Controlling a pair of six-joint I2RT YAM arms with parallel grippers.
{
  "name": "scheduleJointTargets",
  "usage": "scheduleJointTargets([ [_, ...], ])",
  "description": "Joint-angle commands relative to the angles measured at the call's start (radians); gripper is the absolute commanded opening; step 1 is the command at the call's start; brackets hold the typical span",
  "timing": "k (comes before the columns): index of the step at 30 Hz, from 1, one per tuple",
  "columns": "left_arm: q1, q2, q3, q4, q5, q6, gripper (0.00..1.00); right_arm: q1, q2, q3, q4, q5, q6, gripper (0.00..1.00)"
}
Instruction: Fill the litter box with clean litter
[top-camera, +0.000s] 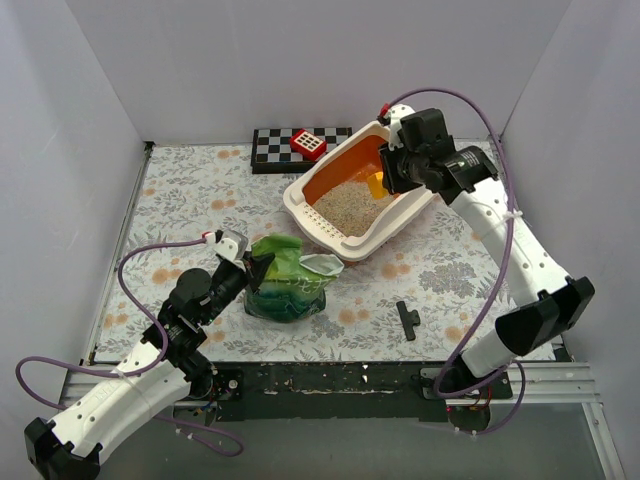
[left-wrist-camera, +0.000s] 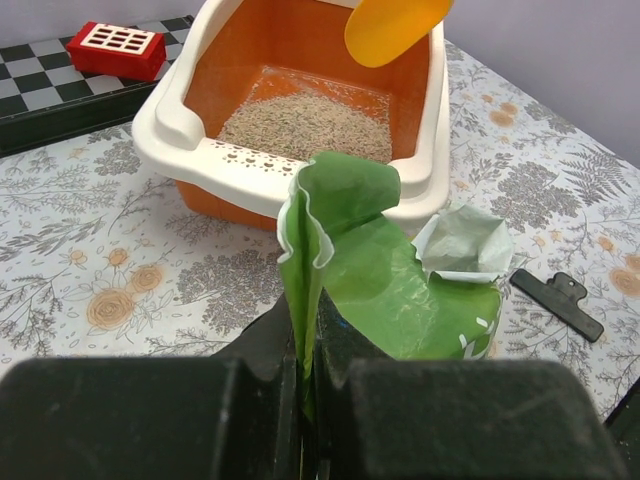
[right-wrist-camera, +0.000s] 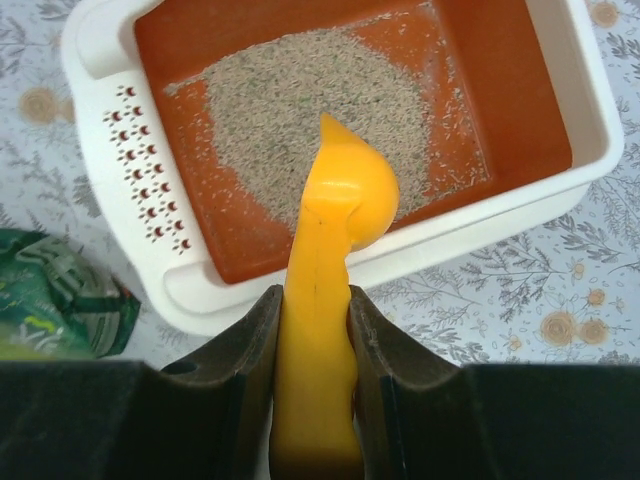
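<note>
The litter box (top-camera: 300, 205) stands at the back middle of the table, cream rim, orange walls, slots along its near-left edge. A patch of beige-grey clean litter (top-camera: 350, 208) covers part of its floor; it also shows in the right wrist view (right-wrist-camera: 290, 100) and the left wrist view (left-wrist-camera: 310, 125). My right gripper (right-wrist-camera: 315, 300) is shut on the handle of an orange-yellow scoop (right-wrist-camera: 345, 185), held over the box's right side (top-camera: 378, 183). My left gripper (left-wrist-camera: 308, 330) is shut on the edge of the green bag (left-wrist-camera: 400, 290), which sits open in front of the box (top-camera: 288, 283).
A black-and-white checkerboard (top-camera: 275, 148) with a red block (top-camera: 308, 144) on it lies to the left of the box's back part. A black clip (top-camera: 407, 319) lies on the floral tablecloth at the front right. White walls enclose the table on three sides.
</note>
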Motion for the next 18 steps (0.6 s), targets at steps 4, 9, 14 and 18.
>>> scheduleJointTargets([
  [4, 0.006, 0.001, 0.017, -0.030, 0.095, 0.026, 0.00, 0.021, -0.246, 0.009, -0.056, -0.240, 0.082, 0.01],
  [9, 0.006, 0.004, 0.012, -0.014, 0.169, 0.029, 0.00, 0.021, -0.364, -0.071, -0.105, -0.400, 0.114, 0.01],
  [14, 0.006, 0.008, 0.014, -0.014, 0.189, 0.035, 0.00, 0.022, -0.458, -0.160, -0.137, -0.530, 0.113, 0.01],
  [18, 0.004, 0.008, 0.011, -0.014, 0.182, 0.036, 0.00, 0.021, -0.502, -0.218, -0.147, -0.592, 0.102, 0.01],
])
